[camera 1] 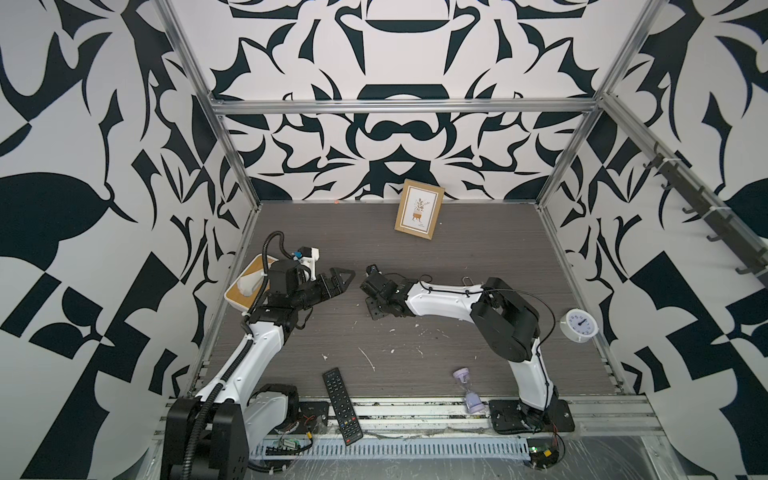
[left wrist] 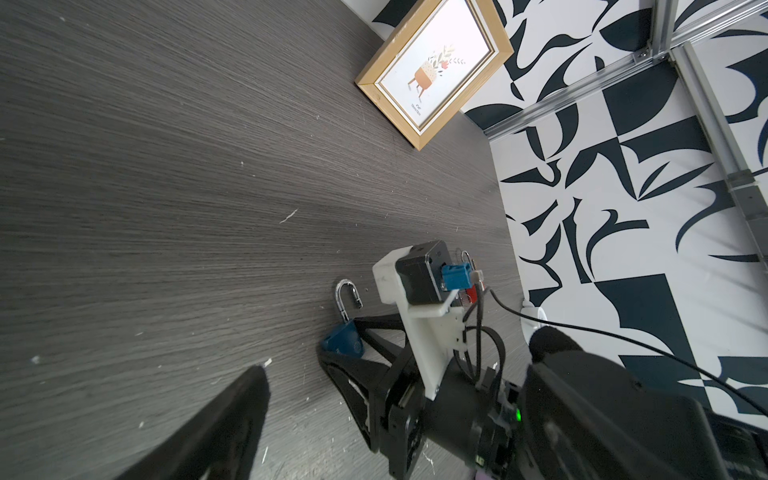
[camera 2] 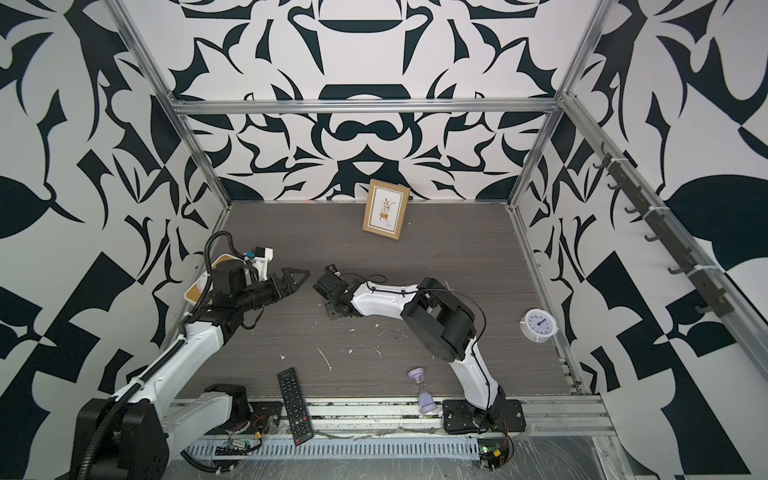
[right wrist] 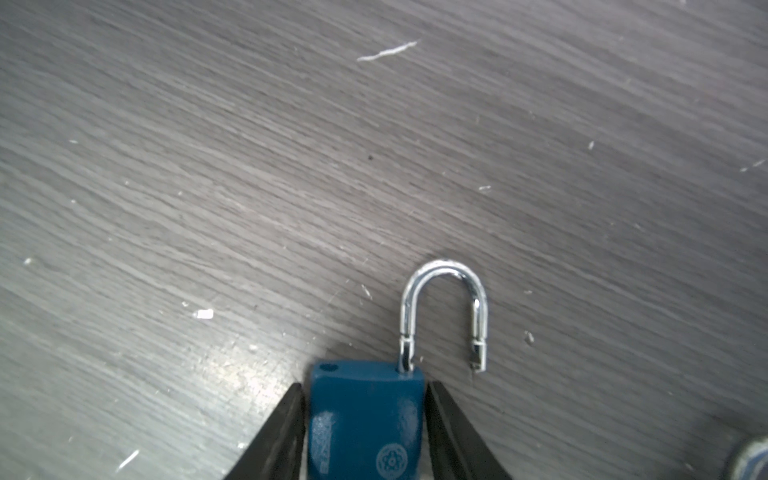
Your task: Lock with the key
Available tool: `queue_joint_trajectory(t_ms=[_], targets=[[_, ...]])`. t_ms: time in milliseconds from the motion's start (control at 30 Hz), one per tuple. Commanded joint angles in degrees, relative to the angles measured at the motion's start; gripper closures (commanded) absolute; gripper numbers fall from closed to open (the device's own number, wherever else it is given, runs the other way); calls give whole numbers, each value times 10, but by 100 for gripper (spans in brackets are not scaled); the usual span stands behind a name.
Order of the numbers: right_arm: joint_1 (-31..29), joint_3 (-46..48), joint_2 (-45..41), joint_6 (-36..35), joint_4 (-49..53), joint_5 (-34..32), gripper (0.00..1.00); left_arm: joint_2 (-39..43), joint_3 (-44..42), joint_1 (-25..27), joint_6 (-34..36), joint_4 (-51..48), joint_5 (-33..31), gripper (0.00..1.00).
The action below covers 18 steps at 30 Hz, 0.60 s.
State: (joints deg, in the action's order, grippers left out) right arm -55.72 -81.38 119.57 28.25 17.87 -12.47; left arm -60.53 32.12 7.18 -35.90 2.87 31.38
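Observation:
A blue padlock [right wrist: 365, 415] lies flat on the dark wood tabletop [right wrist: 249, 166], its silver shackle [right wrist: 442, 270] open and swung off to one side. My right gripper [right wrist: 365, 386] is closing on the padlock body, one black finger against each side. The left wrist view shows the padlock [left wrist: 345, 345] at that gripper's tip. In both top views my right gripper [camera 1: 370, 299] hides the padlock. My left gripper [camera 1: 347, 277] hovers open just left of it, holding nothing. A metal ring with a red piece [left wrist: 467, 296] peeks from behind the right wrist camera; whether it is the key I cannot tell.
A framed picture [camera 1: 419, 210] leans on the back wall. A remote [camera 1: 343, 405] and a lilac hourglass [camera 1: 467, 390] lie near the front edge. A white clock [camera 1: 578, 325] stands at the right edge, and a wooden tray [camera 1: 239, 291] at the left.

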Motion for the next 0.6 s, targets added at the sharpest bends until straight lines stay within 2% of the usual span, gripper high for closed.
queue_joint_trajectory(t_ms=[0,333,467,533,567], targets=[[-3,-8,-9,-5,20,-18,53,-8,0,-1,9,4,7,1],[-2,33,-33,-15,11,-8,61,-37,-13,-1,4,31,17,2],[-2,67,-55,-30,-7,9,83,-51,-23,-1,5,53,20,3],[-2,83,-67,-55,-12,37,100,-57,-24,-1,6,60,15,2],[2,97,-76,-70,-22,53,100,-62,-25,-1,6,63,15,3]])
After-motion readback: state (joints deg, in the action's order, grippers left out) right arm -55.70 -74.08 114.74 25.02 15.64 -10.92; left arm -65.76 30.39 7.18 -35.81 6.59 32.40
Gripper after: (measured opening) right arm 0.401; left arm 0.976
